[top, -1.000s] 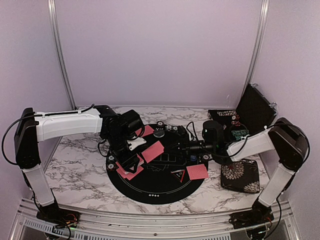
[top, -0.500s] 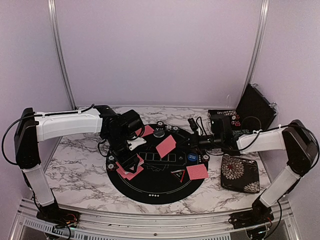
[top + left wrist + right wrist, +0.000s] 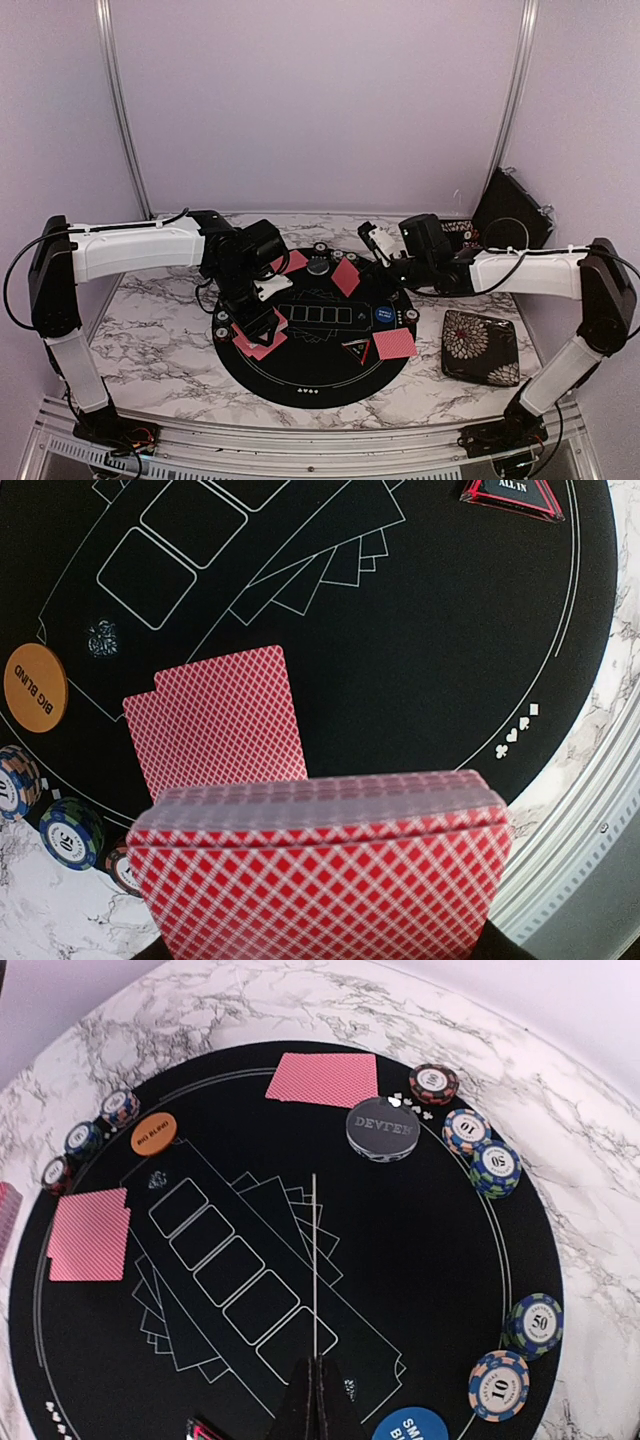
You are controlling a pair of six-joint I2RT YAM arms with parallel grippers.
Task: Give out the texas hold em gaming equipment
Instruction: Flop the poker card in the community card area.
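Top external: cards nr floral case

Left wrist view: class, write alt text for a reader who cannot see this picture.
A deck of red-backed cards fills the foreground, held above a round black mat. Beyond it two overlapping red-backed cards lie face down, with an orange Big Blind button and striped chip stacks at the left edge and a black All In triangle top right.

The round mat is looking matt black and cloth-like. The deck of cards at lower centre is showing smooth, faintly glossy coated paper, as is the single card. The table is showing polished marble patterning; the case, lower right, is looking like floral cloth.
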